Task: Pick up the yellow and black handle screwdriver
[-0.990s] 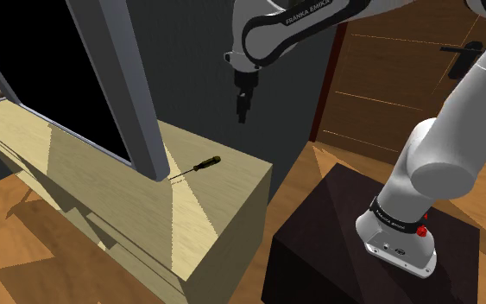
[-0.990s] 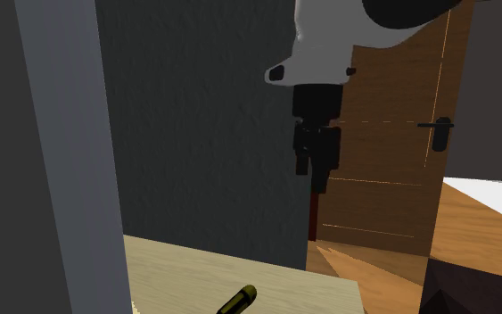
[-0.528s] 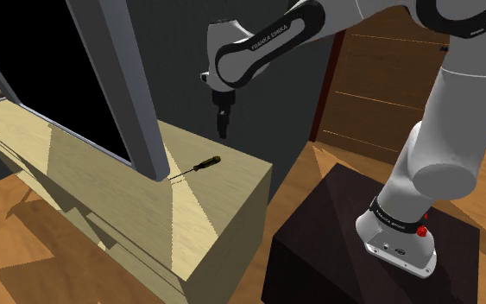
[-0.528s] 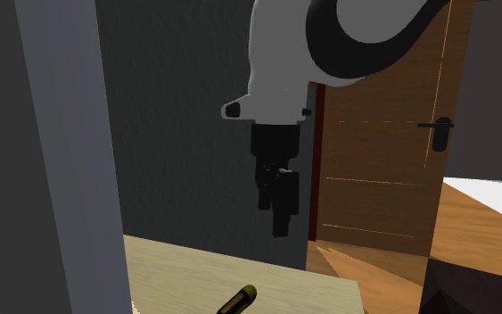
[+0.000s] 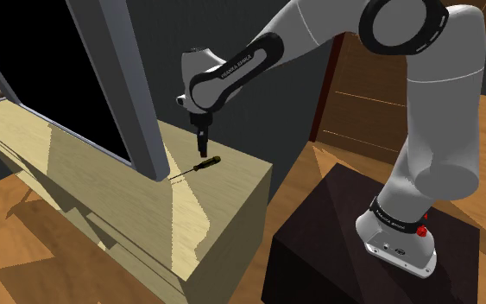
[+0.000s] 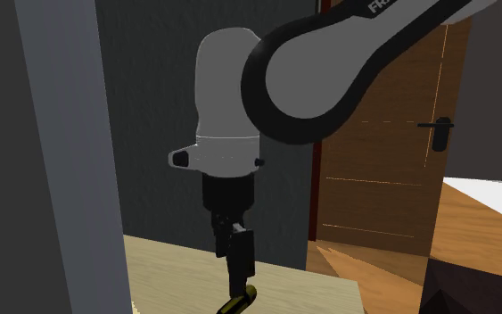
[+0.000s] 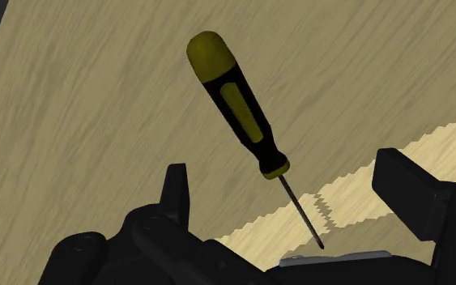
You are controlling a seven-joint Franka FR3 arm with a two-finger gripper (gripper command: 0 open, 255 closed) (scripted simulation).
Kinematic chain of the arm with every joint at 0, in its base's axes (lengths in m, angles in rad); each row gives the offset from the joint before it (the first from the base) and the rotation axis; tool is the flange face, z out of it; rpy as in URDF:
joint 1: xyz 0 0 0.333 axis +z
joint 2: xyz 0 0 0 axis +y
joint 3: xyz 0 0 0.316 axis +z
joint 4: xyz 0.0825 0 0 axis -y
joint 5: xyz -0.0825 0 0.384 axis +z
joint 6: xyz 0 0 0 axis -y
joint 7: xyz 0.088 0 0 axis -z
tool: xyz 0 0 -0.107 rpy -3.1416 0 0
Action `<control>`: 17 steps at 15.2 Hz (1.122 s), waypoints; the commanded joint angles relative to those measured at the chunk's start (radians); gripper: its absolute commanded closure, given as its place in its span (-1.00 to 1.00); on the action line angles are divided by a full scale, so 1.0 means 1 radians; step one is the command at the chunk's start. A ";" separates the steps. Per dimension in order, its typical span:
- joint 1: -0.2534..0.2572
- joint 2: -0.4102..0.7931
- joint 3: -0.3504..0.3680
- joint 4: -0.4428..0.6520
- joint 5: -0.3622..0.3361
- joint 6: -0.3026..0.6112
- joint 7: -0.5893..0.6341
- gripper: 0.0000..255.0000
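Yellow and black handled screwdriver (image 5: pixel 202 164) lies flat on the pale wooden surface (image 5: pixel 224 203), just beside the foot of a thick grey post (image 5: pixel 133 95). Its thin metal tip points at the post, and its handle points away from it.

The post is one side of a big frame. On the far side of the post from the screwdriver is a black area (image 5: pixel 34 52). The post stands tall right next to the tool and close to the hand. Past the post there is a dark grey wall (image 6: pixel 195 89), and then a brown wooden door (image 6: pixel 382 169) with a black handle. A dark box (image 5: pixel 336 233) sits on the wooden floor, well apart from the post, and the arm stands on it.

The screwdriver (image 7: pixel 254 138) has a fat handle with a round end. The end is dark yellow. The sides are black, with a yellow strip down the middle. The shaft is thin and dark, and its tip lies on a brighter stripe of light on the surface (image 7: pixel 72 121).

The white arm reaches from the box over to the post and bends down. The black hand (image 5: pixel 202 148) points straight down, just above the screwdriver. In the second exterior view the hand (image 6: pixel 237 284) is very close over the yellow end of the handle (image 6: pixel 238 303). In the wrist view the hand (image 7: pixel 287 190) has its two fingers wide apart. The shaft lies in the gap between them, and they do not touch it. The hand holds nothing.
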 commanded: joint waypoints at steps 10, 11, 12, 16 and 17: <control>0.036 0.201 0.020 0.138 -0.021 0.050 -0.034 -1.00; 0.037 0.209 0.019 0.137 -0.022 0.060 -0.034 -1.00; 0.037 0.214 0.019 0.136 -0.023 0.065 -0.034 -1.00; 0.037 0.212 0.019 0.134 -0.023 0.066 -0.035 1.00; 0.037 0.212 0.019 0.134 -0.023 0.066 -0.035 1.00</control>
